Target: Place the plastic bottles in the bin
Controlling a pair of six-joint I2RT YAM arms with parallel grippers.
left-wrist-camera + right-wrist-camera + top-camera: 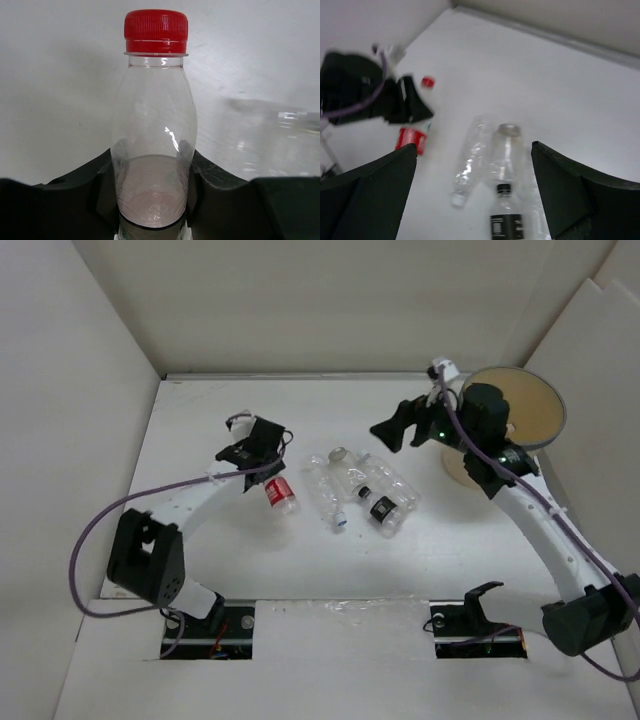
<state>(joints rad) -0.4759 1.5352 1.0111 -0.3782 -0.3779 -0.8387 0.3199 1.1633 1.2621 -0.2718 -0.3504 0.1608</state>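
The left gripper (152,155) is closed about the red-capped bottle (155,100), one dark finger against each side of its clear body just above the red label. From above, this bottle lies left of the table's (200,560) middle, its labelled end sticking out toward the near edge from under the gripper and its cap hidden there. The right wrist view shows the cap poking out on the gripper's far side. The right gripper (393,430) hangs above the table between the other bottles and the bin (535,405), its fingers spread wide with nothing between them. Below it, near the centre, the rest of the plastic bottles lie on their sides in a loose cluster: a clear blue-capped bottle (328,495) on the left, the black-labelled bottle (383,508) at the near right, and further clear ones touching behind them. The bin stands at the far right corner, well apart from the cluster; no bottle shows in the part of its inside that can be seen.
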